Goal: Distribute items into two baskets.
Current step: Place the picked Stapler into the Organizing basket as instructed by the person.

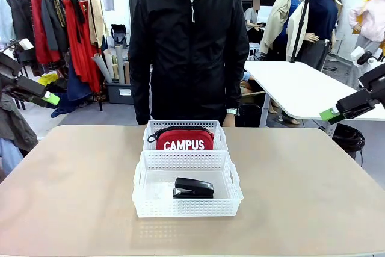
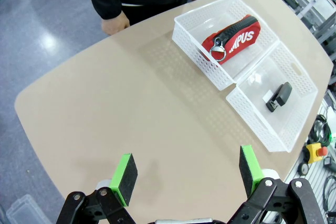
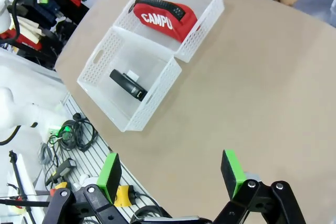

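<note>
Pouch (image 1: 184, 139): red soft zip case, white "CAMPUS" print, black trim, metal ring on the zip pull; lies on its long edge in the far basket (image 1: 150, 138), at 12 o'clock from the near basket. Judged light, yielding and non-slip; it would squash under a pinch, so the best hold looks to be across the top seam by the zip, not the ring. Stapler (image 1: 193, 188): small, black, rigid, lying flat on the floor of the near basket (image 1: 139, 182), toward its 3 o'clock side, just beside a small white label. Judged denser than the pouch, hard and smooth; take it across its narrow width near mid-length, where the sides look roughly parallel. Baskets: two alike, white lattice plastic with cut-out handles, set end to end and touching at the worktop's middle; likely light enough to slide if nudged. One item lies in each, so the distribution looks done. Left end effector (image 2: 187, 174): jaws wide apart, holding nothing, raised well clear at 9 o'clock. Right end effector (image 3: 171, 174): likewise wide apart and empty, raised at 3 o'clock. Worktop (image 1: 313, 191): tan, matte, rounded corners. Room: person in a black jacket standing at 12 o'clock, hands low at the far edge; clothes rail at 10 o'clock, white table at 2 o'clock.
</note>
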`<act>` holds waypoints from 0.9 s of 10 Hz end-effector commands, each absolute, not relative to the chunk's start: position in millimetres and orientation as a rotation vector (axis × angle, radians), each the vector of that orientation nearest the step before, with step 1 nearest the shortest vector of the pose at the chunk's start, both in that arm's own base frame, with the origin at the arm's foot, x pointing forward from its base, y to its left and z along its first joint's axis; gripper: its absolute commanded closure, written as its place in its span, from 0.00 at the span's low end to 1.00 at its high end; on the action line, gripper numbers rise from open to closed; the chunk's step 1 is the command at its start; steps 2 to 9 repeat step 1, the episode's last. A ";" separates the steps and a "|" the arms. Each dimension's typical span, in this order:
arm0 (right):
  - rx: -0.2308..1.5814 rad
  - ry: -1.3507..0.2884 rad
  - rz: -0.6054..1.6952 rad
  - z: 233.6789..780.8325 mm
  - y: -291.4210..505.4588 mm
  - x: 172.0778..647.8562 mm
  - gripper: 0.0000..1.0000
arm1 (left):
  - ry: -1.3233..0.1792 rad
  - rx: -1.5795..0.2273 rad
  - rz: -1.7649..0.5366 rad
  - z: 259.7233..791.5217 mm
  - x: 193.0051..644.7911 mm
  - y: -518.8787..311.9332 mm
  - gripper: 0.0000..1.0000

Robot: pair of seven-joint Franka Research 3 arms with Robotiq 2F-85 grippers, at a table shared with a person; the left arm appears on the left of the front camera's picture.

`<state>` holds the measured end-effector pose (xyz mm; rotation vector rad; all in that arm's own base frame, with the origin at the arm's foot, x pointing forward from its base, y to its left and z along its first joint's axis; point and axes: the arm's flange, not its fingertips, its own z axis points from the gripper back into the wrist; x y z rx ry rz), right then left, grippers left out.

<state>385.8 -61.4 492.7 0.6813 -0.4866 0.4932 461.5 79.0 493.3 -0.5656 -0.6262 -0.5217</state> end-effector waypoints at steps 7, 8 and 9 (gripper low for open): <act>0.682 -0.481 0.490 493.7 -61.5 386.6 0.00 | -0.631 -0.571 -0.514 493.2 461.2 77.9 0.00; 0.682 -0.481 0.490 493.7 -61.5 386.6 0.00 | -0.631 -0.571 -0.514 493.2 461.2 77.9 0.00; 0.682 -0.481 0.490 493.7 -61.5 386.6 0.00 | -0.631 -0.571 -0.514 493.2 461.2 77.9 0.00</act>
